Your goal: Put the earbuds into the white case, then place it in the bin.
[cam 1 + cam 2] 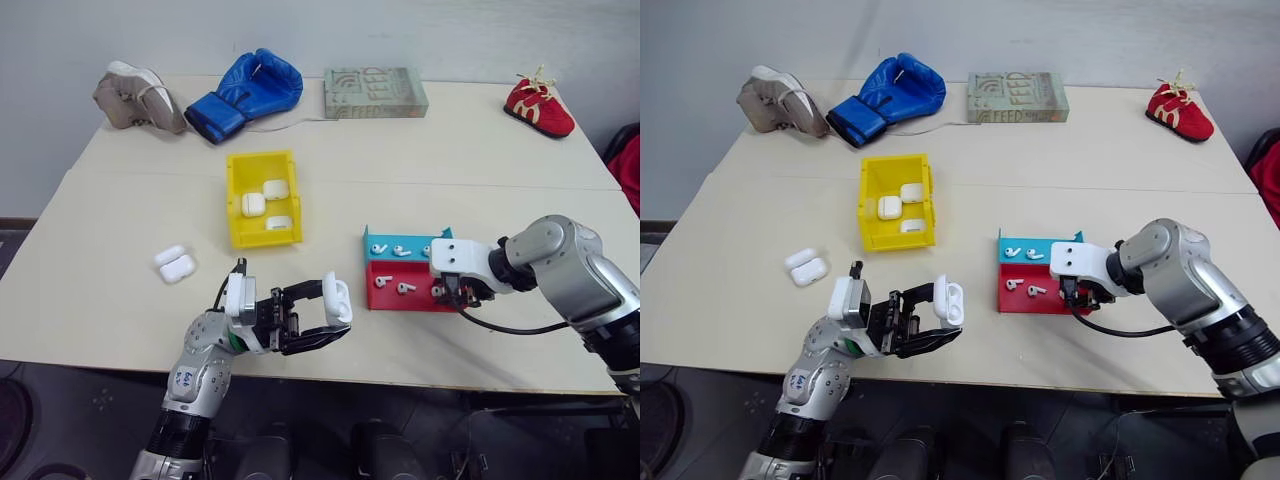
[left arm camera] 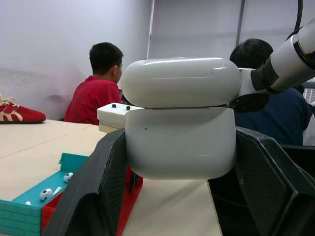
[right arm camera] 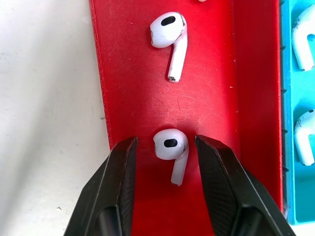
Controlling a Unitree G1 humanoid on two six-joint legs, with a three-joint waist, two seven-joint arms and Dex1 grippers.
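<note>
Two pincers are at work over the pale surface (image 1: 120,300). The left pincer (image 1: 322,318) is clenched on a white case (image 1: 338,300), holding it off the surface near the front edge with its hinged lid open; the left wrist view shows the case (image 2: 179,125) wedged between the black fingers (image 2: 96,191). The right pincer (image 3: 165,162) points down into the red tray (image 3: 133,98), its fingers parted on either side of one earbud (image 3: 170,147) lying on the tray floor, not pressed against it. Another earbud (image 3: 168,34) lies further along the same tray, and more sit in the teal tray (image 1: 400,240) touching it. The yellow bin (image 1: 262,198) stands near the middle, well apart from the held case, with three white cases (image 1: 265,203) inside. One more case (image 1: 175,263), lying open, rests left of the bin.
</note>
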